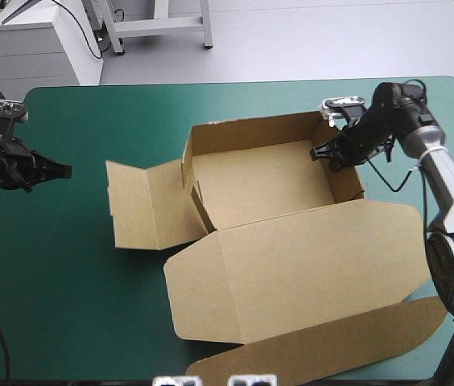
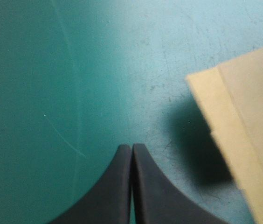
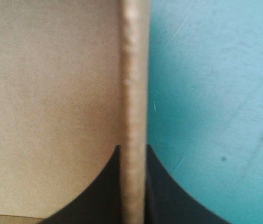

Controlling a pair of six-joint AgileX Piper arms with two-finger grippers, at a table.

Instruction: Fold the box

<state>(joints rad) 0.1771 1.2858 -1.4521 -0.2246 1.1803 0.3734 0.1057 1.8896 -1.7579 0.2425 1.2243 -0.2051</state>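
Box (image 1: 259, 181): sat mid-table, walls raised, lid (image 1: 291, 273) flat toward the near edge.
Right gripper (image 1: 325, 153): my fingers pinched the box's right wall (image 3: 134, 93).
Left gripper (image 1: 64, 170): my fingers together, empty, over the teal-green cover (image 2: 38, 93) beside the side flap (image 1: 142, 205).

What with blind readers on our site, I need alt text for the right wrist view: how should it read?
The right gripper has its black fingers shut on an upright wall of the brown cardboard box, seen edge-on. The box's inner face lies to one side, the teal-green cover to the other.
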